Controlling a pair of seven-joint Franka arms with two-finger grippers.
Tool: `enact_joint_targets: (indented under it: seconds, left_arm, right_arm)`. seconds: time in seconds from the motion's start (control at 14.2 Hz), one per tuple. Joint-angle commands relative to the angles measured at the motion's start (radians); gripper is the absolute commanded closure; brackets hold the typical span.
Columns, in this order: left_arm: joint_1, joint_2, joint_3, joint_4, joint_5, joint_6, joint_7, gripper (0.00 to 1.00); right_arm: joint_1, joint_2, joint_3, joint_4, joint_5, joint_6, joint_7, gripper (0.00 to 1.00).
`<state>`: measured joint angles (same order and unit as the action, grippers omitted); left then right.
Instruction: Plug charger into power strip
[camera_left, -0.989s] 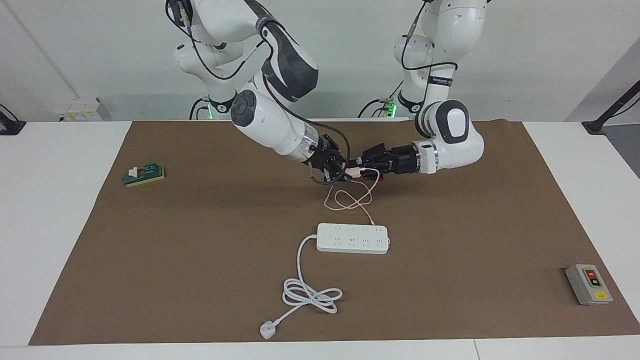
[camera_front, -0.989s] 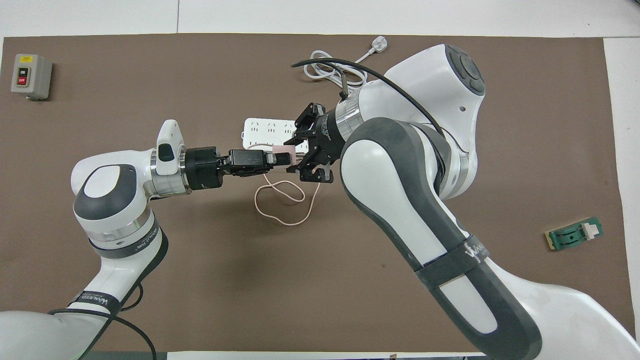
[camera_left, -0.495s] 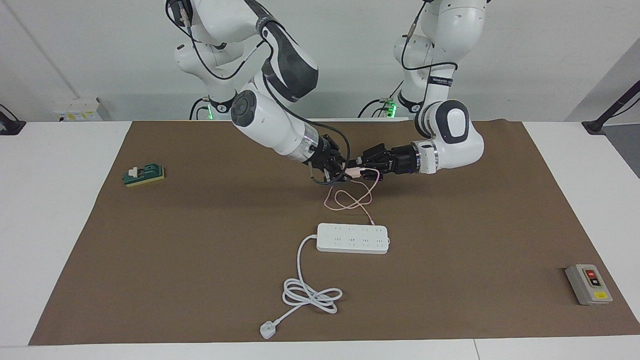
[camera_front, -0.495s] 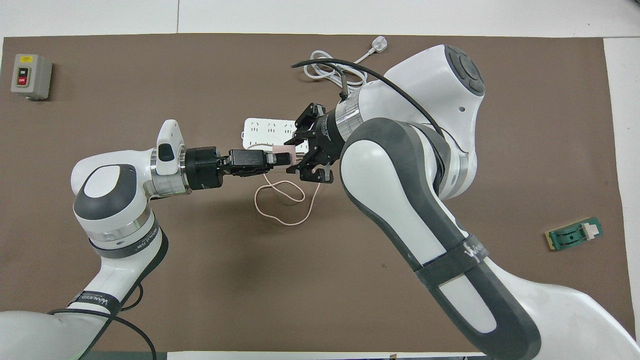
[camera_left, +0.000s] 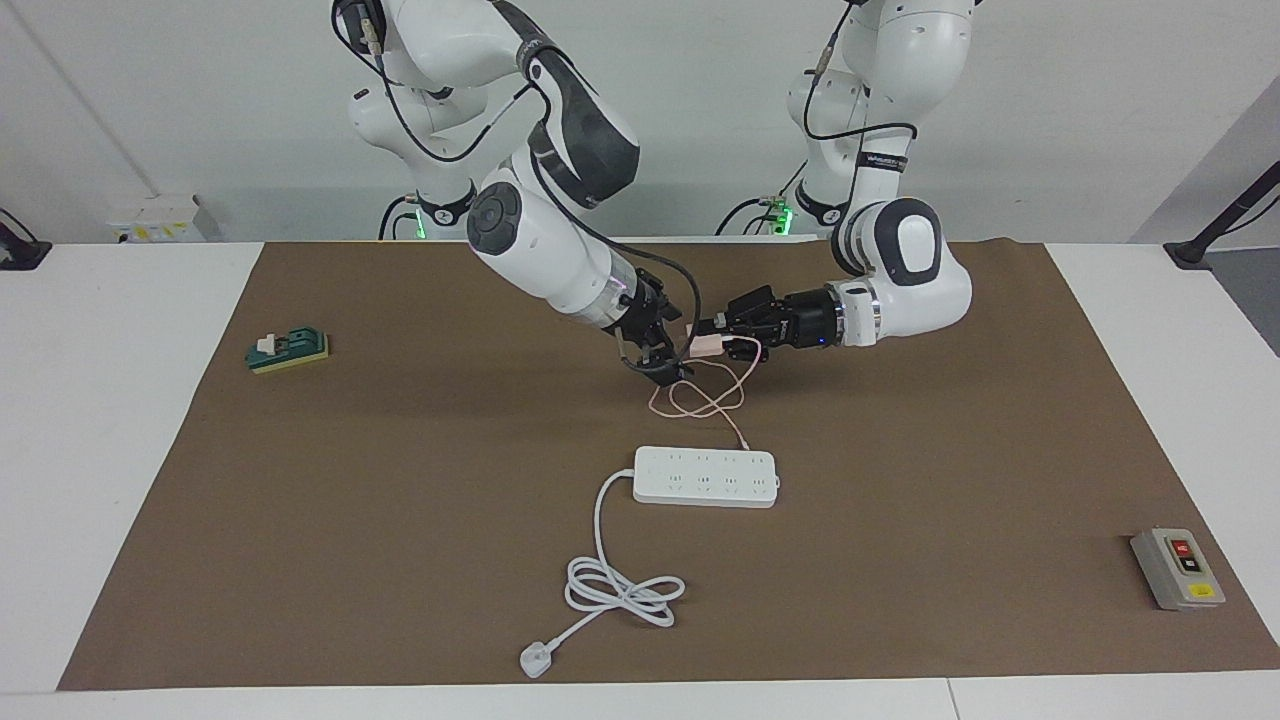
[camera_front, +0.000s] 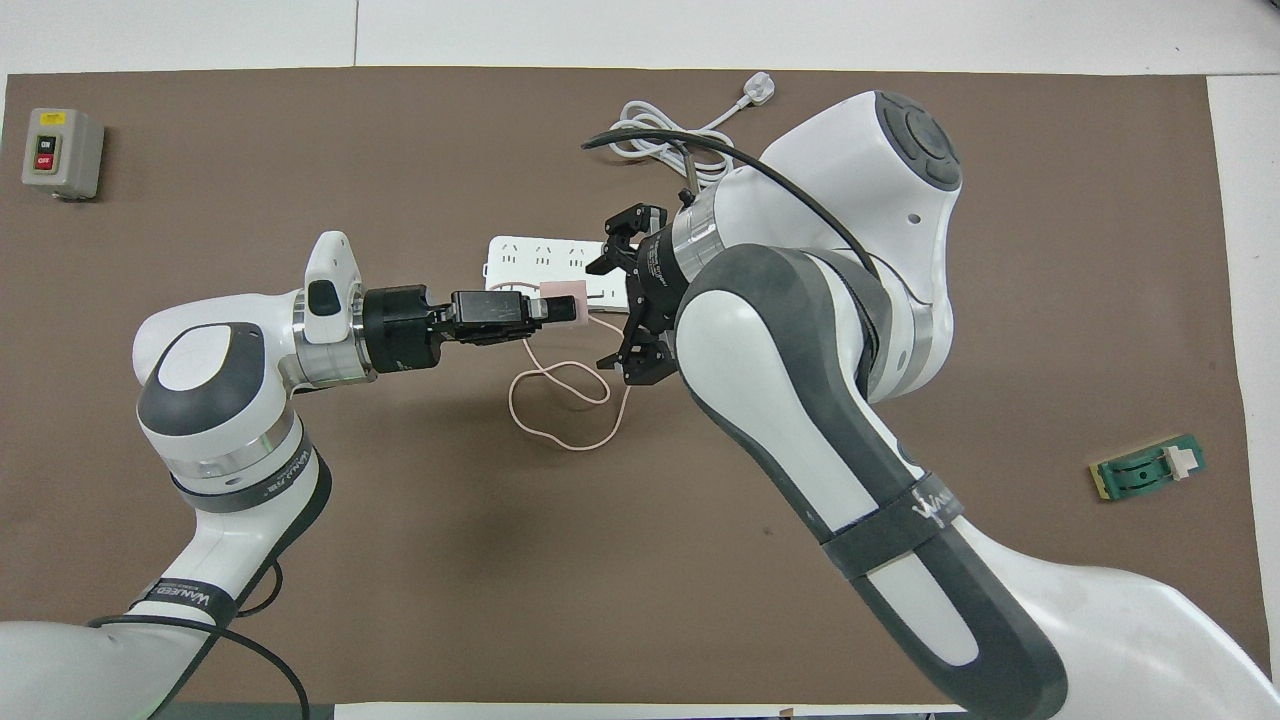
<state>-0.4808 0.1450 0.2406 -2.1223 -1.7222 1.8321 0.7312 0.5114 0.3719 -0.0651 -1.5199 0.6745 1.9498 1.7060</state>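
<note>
Since a second ago: right gripper (camera_left: 668, 352) spread and backed off the charger (camera_left: 706, 344), now apart from it; left gripper (camera_left: 712, 338) kept clamped on the pink cube, shifted slightly toward the left arm's end.

Facing view: charger held in the air by the left gripper, raised over the brown mat (camera_left: 400, 450), nearer to the robots than the power strip (camera_left: 706, 476). Thin pink cable (camera_left: 700, 398) hanging in loops down to the mat, ending close by the strip's edge. Strip lying flat mid-table, its thick white cord (camera_left: 615, 585) coiled farther from the robots.

Overhead view: left gripper (camera_front: 560, 309) pinching the charger (camera_front: 564, 296) over the strip (camera_front: 535, 255); right gripper (camera_front: 632, 290) wide open just beside it, fingers (camera_front: 640, 362) not touching it. Grey switch box (camera_front: 60, 152) and green block (camera_front: 1148, 470) well apart at the table's ends.
</note>
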Motion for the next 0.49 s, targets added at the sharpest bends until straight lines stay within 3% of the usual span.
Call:
enact_joint_targets:
  seconds: [0.0, 0.42]
  left_arm:
    - [-0.015, -0.012, 0.048, 0.021, 0.015, 0.009, -0.016, 1.0]
    - [-0.008, -0.018, 0.109, 0.102, 0.157, -0.003, -0.143, 1.0]
  right_arm:
    - [-0.036, -0.037, 0.002, -0.017, -0.074, -0.051, 0.018, 0.0]
    - [-0.096, -0.074, 0.002, -0.045, -0.217, -0.06, -0.049, 0.0]
